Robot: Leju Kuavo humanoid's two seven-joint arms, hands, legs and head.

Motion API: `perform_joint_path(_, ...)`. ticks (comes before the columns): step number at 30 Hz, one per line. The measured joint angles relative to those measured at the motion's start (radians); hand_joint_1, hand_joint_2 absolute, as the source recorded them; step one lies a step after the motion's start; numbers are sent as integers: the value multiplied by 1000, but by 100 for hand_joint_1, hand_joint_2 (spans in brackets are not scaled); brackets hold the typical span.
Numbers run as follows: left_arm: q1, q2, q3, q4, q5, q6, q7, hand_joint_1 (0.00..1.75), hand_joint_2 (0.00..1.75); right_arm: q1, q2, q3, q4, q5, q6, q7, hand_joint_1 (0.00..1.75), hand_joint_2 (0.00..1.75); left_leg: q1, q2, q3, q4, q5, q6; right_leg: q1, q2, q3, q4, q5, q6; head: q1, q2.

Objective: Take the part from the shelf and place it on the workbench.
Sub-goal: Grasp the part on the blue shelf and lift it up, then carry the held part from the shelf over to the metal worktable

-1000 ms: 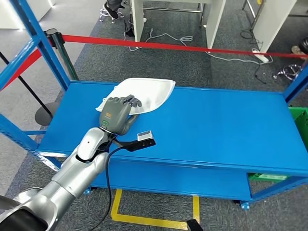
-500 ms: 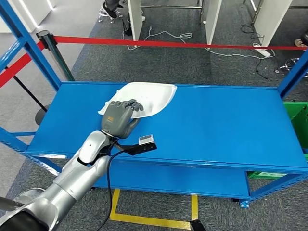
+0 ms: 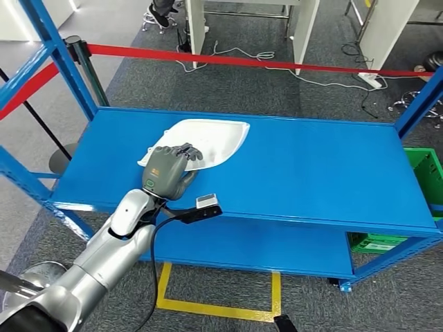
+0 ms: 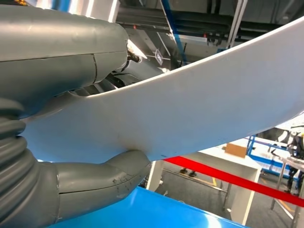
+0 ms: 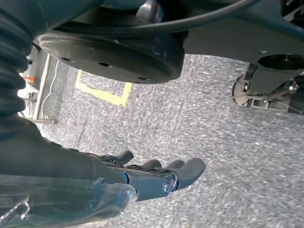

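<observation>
One white part is held above the blue shelf, and my left hand already pinches its near-left end, thumb under, fingers over. Its long axis runs away to the right of that hand. My right hand hangs low, fingers loosely apart, holding nothing.

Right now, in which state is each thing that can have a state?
white part: held above the blue shelf, one end gripped.
left hand: holds the part, fingers on top, thumb below.
right hand: holds nothing, fingers extended, hangs over the carpet.
</observation>
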Motion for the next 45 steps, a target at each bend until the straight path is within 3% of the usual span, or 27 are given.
perform_joint_path(3, 0, 0, -1, 0, 0, 0, 0, 175, 175, -5, -1, 0, 0, 0, 0, 0, 0, 175, 1, 3, -31, -1, 28, 9, -1, -4, -38, 167, -130, 11, 3, 0)
perform_joint_path(5, 1, 0, -1, 0, 0, 0, -1, 175, 175, -7, -2, 0, -1, 0, 0, 0, 0, 175, 1, 3, -56, 0, 48, 9, 0, -4, -33, 238, -146, 14, 3, 0)
perform_joint_path(6, 1, 0, -1, 1, 0, 0, -1, 175, 175, -6, -2, 0, -1, 0, 0, 0, 0, 175, 1, 3, -68, 1, 57, 8, -1, -4, -8, 225, -125, 14, 3, 0)
perform_joint_path(8, 2, 0, -1, 0, 0, 0, -1, 175, 175, -3, -2, 0, -1, 1, 0, 1, 0, 175, 1, 2, -88, 2, 74, 1, -1, -4, 79, 114, -87, 12, 3, 0)
perform_joint_path(10, 1, 1, 0, 0, 1, 0, -1, 175, 175, -1, -2, 0, -1, 1, 1, 2, 0, 175, -1, 1, -100, 3, 90, -9, 1, -2, 156, -6, -95, 5, 2, 0)
perform_joint_path(13, 0, 2, 0, 0, 2, 1, -2, 175, 175, 4, -2, 0, 0, 2, 1, 2, 0, 175, -2, 1, -110, 1, 113, -23, 3, -1, 165, -45, -98, -16, 2, 0)
perform_joint_path(14, 0, 2, 0, 0, 2, 1, -3, 175, 175, 6, -2, 0, 0, 2, 1, 2, 0, 175, -2, 1, -116, 4, 106, -28, 1, -2, 157, -45, -89, -24, 1, 0)
perform_joint_path(16, 0, 4, 0, 1, 3, 1, -3, 175, 175, 7, -2, 0, 0, 2, 1, 2, 0, 175, 0, 1, -139, 56, 42, -40, -3, -5, 134, -48, -67, -39, -4, 0)
perform_joint_path(18, -1, 6, 0, 1, 3, 1, -3, 175, 175, 6, -3, 0, -1, 2, 0, 2, 0, 175, 3, 1, -167, 168, -55, -50, -3, -6, 106, -48, -45, -45, -8, 0)
perform_joint_path(19, 0, 6, 0, 1, 3, 1, -3, 175, 175, 6, -3, 0, -1, 2, 0, 2, 0, 175, 4, 1, -176, 223, -80, -53, -3, -7, 91, -48, -33, -45, -8, 0)
perform_joint_path(20, 0, 6, 0, 1, 3, 1, -3, 175, 175, 5, -3, 0, -1, 2, 0, 2, 0, 175, 5, 1, -176, 259, -82, -55, -3, -7, 76, -48, -22, -45, -8, 0)
perform_joint_path(21, 0, 7, 0, 1, 3, 1, -3, 175, 175, 4, -3, 0, -1, 1, 0, 1, 0, 175, 5, 1, -164, 270, -61, -56, -3, -7, 61, -47, -10, -44, -8, 0)
perform_joint_path(23, -1, 8, 0, 1, 3, 1, -3, 175, 175, -1, -3, 0, -1, 1, 0, 1, 0, 175, 7, 1, -95, 205, -8, -54, -3, -6, 34, -47, 14, -39, -8, 0)
perform_joint_path(25, -6, 5, 0, 0, 3, 1, -3, 175, 175, -5, -3, 0, -1, 1, 0, 1, 0, 175, 6, 0, 5, 70, -16, -46, 0, -5, 14, -45, 35, -29, -8, 0)
perform_joint_path(26, -9, 4, 0, 0, 3, 1, -3, 175, 175, -6, -3, 0, -1, 2, 0, 1, 0, 175, 3, 0, 35, 19, -31, -40, 0, -6, 9, -47, 46, -23, -7, 0)
perform_joint_path(27, -10, 3, 0, -1, 3, 0, -3, 175, 175, -6, -3, 0, -1, 2, 0, 1, 0, 175, 0, -1, 49, -12, -39, -33, 0, -6, 4, -52, 59, -17, -7, 0)
perform_joint_path(29, -7, 5, -1, 0, 3, 0, -3, 175, 175, -4, -3, 0, -1, 1, 0, 0, 0, 175, -2, 1, 36, -22, -24, -17, -5, -6, -5, -60, 68, -5, -7, 0)
perform_joint_path(31, -5, 7, -1, 0, 3, -1, -3, 175, 175, -4, -3, -1, -1, 1, 0, -1, 0, 175, 1, 4, 19, -25, -1, -1, -7, -6, -23, -17, 7, 5, -4, 0)
perform_joint_path(33, -5, 7, -1, 1, 3, -1, -3, 175, 175, -8, -3, -1, -1, 1, 0, -1, 0, 175, 1, 5, -3, -25, 20, 6, -7, -7, -47, 104, -95, 12, 0, 0)
perform_joint_path(34, -4, 7, -2, 1, 3, -1, -3, 175, 175, -9, -3, -1, -1, 1, 0, -1, 0, 175, 0, 5, -16, -25, 31, 7, -6, -7, -56, 169, -126, 13, 0, 0)
perform_joint_path(35, -4, 8, -2, 1, 3, -1, -3, 175, 175, -10, -3, -1, -1, 1, 0, -1, 0, 175, 0, 5, -30, -24, 42, 7, -6, -7, -54, 215, -134, 14, 0, 0)
perform_joint_path(36, -3, 8, -2, 1, 3, -2, -3, 175, 175, -9, -3, -1, -1, 1, 0, -1, 0, 175, 0, 5, -45, -24, 54, 6, -6, -7, -39, 230, -120, 14, 0, 0)
perform_joint_path(38, -1, 8, -2, 1, 3, -3, -3, 175, 175, -7, -3, -1, -1, 2, 0, -1, 0, 175, 0, 3, -72, -21, 75, 1, -6, -7, 40, 157, -71, 13, 0, 0)
perform_joint_path(40, -1, 9, -1, 0, 3, -6, -3, 175, 175, -5, -3, -1, -1, 3, 0, 0, 0, 175, -2, 2, -92, -17, 93, -9, -5, -6, 142, 18, -77, 8, 0, 0)
perform_joint_path(41, -2, 9, -1, 0, 3, -7, -3, 175, 175, -5, -3, -1, -1, 3, 0, -1, 0, 175, -3, 2, -97, -16, 102, -15, -4, -5, 172, -32, -92, 5, 0, 0)
perform_joint_path(44, -1, 9, -2, 0, 3, -9, -3, 175, 175, 0, -3, -1, -1, 3, 0, -1, 0, 175, -1, 2, -108, -14, 120, -32, -1, -4, 172, -61, -92, -15, -1, 0)
perform_joint_path(45, -1, 9, -3, 0, 3, -10, -3, 175, 175, 1, -3, -1, -1, 3, 0, -1, 0, 175, 0, 2, -115, -5, 105, -38, -2, -5, 163, -60, -83, -25, -2, 0)
